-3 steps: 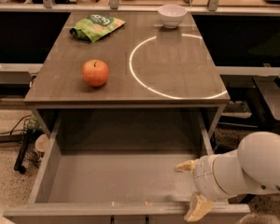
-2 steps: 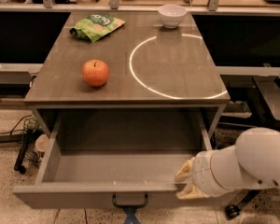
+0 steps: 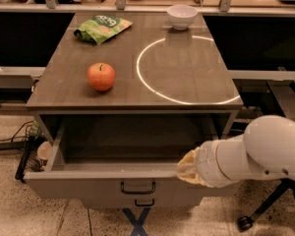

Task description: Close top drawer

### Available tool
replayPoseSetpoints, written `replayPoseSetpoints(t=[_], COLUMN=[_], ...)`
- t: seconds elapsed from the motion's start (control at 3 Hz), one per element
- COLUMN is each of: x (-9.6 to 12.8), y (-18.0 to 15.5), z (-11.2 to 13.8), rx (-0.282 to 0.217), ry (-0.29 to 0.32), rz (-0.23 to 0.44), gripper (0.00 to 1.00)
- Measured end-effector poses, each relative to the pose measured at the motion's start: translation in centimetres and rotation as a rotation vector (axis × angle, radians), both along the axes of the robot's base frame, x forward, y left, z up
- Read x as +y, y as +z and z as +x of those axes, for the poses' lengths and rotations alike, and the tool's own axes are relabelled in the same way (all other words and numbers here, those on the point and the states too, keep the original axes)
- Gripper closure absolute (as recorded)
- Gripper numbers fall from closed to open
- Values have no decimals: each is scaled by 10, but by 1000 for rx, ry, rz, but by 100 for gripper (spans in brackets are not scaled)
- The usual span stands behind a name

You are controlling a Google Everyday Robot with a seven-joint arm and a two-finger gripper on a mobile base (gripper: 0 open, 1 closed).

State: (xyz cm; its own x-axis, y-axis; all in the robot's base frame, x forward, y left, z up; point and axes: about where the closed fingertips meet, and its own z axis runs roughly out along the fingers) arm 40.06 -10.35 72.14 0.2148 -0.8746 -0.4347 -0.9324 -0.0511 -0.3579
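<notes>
Camera view: hand (image 3: 188, 167) at front rim of top drawer (image 3: 78, 186), arm (image 3: 265, 151) cropped.

- Speckled, pale floor (image 3: 39, 215), with a blue tape cross (image 3: 137, 222) at the bottom edge.
- Grey-brown wooden table (image 3: 187, 77) in the middle, a bright ring of light (image 3: 137, 68) on its top.
- Dark shelving (image 3: 19, 38) behind the table.
- Black cables (image 3: 10, 136) on the floor at left.
- The gripper (image 3: 188, 167) sits low, right of centre, before the table.

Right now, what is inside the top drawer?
Only bare grey floor and walls show inside the top drawer; no item is visible. Its front panel hides the floor nearest the camera, and the pincer at the front rim's right end covers that corner.
</notes>
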Motion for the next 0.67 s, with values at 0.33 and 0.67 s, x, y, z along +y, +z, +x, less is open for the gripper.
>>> replayPoseSetpoints(t=[0.33, 0.67], x=[-6, -17], y=[25, 28], z=[18, 15], rx=[-53, -53], ry=[-18, -34], rz=[26, 24], gripper=[56, 33])
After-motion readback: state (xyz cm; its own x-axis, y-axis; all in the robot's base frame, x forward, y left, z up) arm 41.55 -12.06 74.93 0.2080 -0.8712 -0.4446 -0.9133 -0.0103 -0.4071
